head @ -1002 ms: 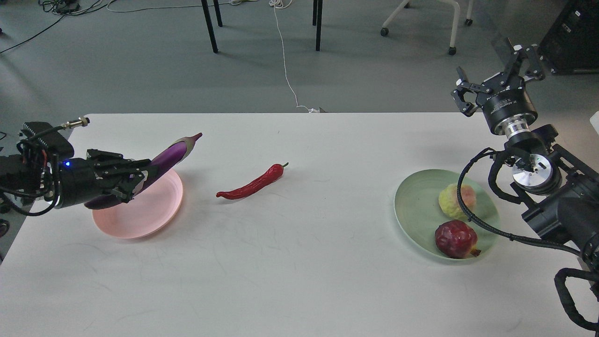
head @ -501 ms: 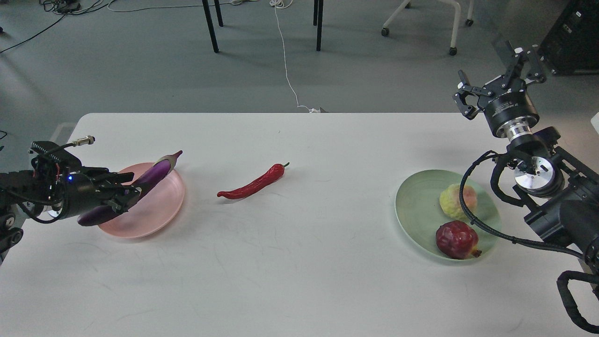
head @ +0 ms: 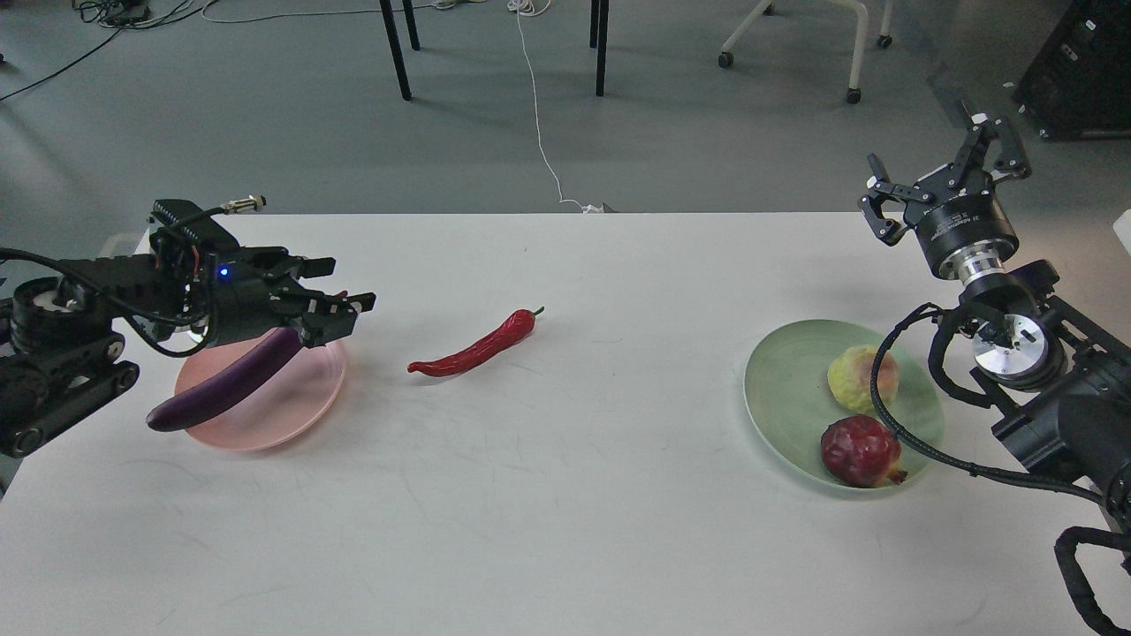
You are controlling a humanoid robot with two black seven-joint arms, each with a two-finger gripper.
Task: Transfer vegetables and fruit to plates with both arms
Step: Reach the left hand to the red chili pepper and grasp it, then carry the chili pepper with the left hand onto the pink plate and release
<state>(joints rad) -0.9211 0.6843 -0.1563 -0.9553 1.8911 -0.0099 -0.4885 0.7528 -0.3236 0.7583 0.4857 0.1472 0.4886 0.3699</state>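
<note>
The purple eggplant (head: 225,382) lies across the pale pink plate (head: 296,399), its blunt end sticking out over the plate's left rim. My left gripper (head: 340,287) is open and empty just above the eggplant's cap end, which it hides. The red chili pepper (head: 477,346) lies on the white table to the right of the pink plate. The mint green plate (head: 782,389) holds the yellow-green bumpy fruit (head: 859,378) and the dark-red pomegranate (head: 859,450). My right gripper (head: 945,172) is open and empty, raised beyond the green plate.
The white table (head: 565,495) spans the view. Beyond its far edge are black table legs (head: 396,49), a white cable (head: 539,115) on the grey floor and a wheeled chair base (head: 795,44).
My left gripper lowered the eggplant onto the pink plate, let go of it, opened and moved to the right. The right arm has barely moved.
</note>
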